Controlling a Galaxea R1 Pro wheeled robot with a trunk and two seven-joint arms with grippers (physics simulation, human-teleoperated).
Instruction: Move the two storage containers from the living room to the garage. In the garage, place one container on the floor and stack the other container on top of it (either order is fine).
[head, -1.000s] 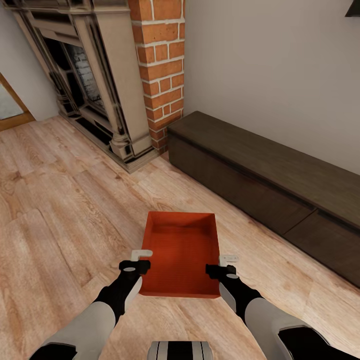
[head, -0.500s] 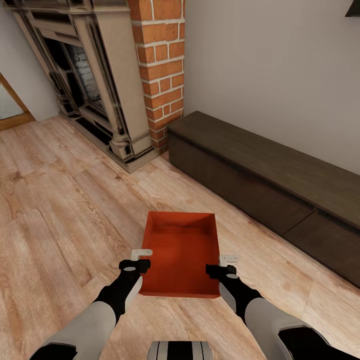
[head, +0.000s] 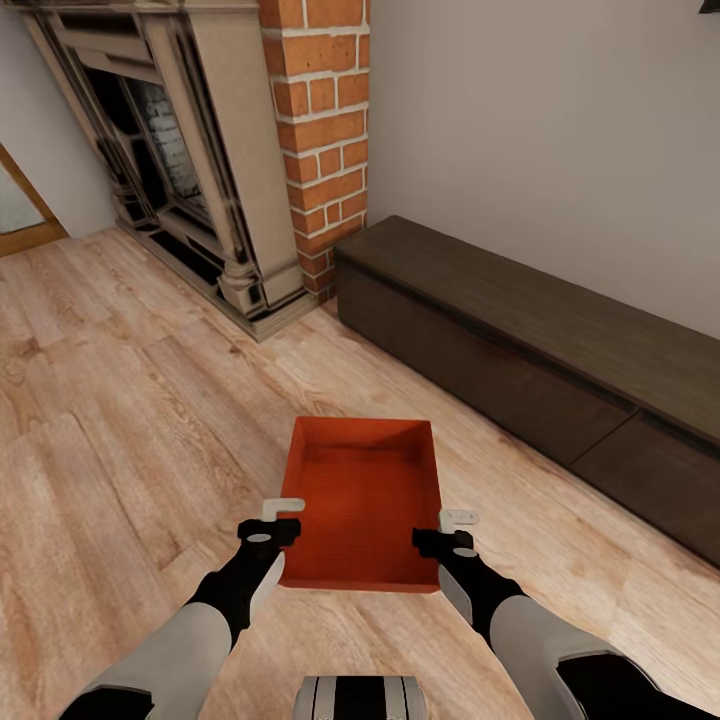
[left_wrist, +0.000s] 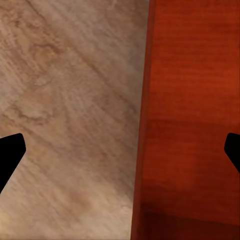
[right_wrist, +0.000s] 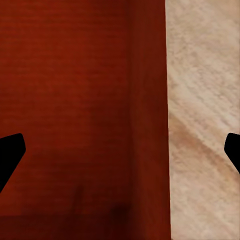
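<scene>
One orange-red storage container (head: 362, 500) lies open-topped on the light wood plank floor of the living room, just ahead of me. My left gripper (head: 284, 520) stands open astride its left wall, one finger over the floor and one over the box's inside (left_wrist: 195, 100). My right gripper (head: 448, 530) is open the same way across the right wall (right_wrist: 147, 100). The jaws are wide apart in both wrist views and do not touch the walls. The garage is out of view.
A long dark low bench (head: 520, 320) runs along the white wall to the right. A red brick chimney (head: 325, 130) and an ornate fireplace (head: 190, 150) stand at the back left. Wood plank floor (head: 120, 420) stretches to the left.
The whole picture has shifted slightly upward, so the camera has moved a little. Both arms keep their places beside the container.
</scene>
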